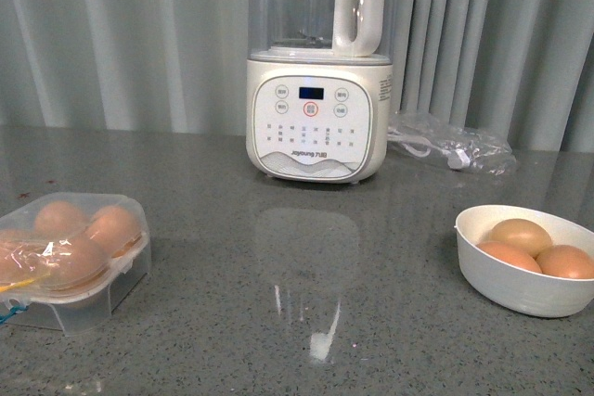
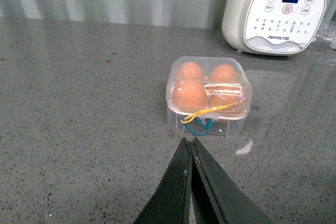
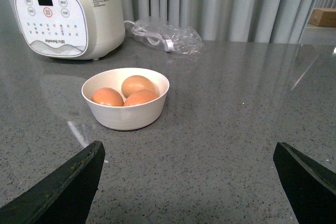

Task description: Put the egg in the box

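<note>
The box (image 1: 70,257) sits at the table's front left, its clear lid down over several brown eggs. In the left wrist view the box (image 2: 208,95) shows a yellow and blue band at its latch. My left gripper (image 2: 190,141) is shut and empty, tips just short of the box. Three brown eggs lie in a white bowl (image 1: 524,280) at the front right; one egg (image 1: 521,234) lies on top. My right gripper (image 3: 189,150) is open over bare table, a little short of the bowl (image 3: 126,114) and its eggs (image 3: 137,85). Neither arm shows in the front view.
A white blender (image 1: 320,90) with a clear jug stands at the back middle. Its cord in a plastic bag (image 1: 455,146) lies to its right. Grey curtains hang behind the speckled grey table (image 1: 297,322).
</note>
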Robot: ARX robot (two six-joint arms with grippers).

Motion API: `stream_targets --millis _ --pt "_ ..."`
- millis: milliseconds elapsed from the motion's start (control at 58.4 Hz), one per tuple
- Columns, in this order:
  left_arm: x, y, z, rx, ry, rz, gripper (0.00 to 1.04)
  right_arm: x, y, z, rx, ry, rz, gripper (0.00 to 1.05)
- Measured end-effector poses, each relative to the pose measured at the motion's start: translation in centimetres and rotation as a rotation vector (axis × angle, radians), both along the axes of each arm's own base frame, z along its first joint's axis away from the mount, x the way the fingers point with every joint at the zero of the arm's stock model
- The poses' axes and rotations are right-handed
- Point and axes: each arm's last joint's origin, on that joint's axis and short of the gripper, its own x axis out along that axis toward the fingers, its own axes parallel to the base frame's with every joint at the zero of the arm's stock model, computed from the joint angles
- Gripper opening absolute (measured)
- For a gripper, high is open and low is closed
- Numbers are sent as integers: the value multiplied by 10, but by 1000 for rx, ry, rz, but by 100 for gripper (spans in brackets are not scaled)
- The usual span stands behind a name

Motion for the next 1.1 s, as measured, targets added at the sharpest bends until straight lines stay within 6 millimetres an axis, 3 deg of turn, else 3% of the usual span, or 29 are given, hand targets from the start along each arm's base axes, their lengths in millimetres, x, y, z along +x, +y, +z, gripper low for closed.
stream_targets --millis 189,737,1097 --pt "0 0 0 0 0 0 7 0 0 0 0 0 0 98" --pt "0 0 0 0 0 0 99 0 0 0 0 0 0 98" --pt "0 0 0 0 0 0 98 0 0 0 0 0 0 98"
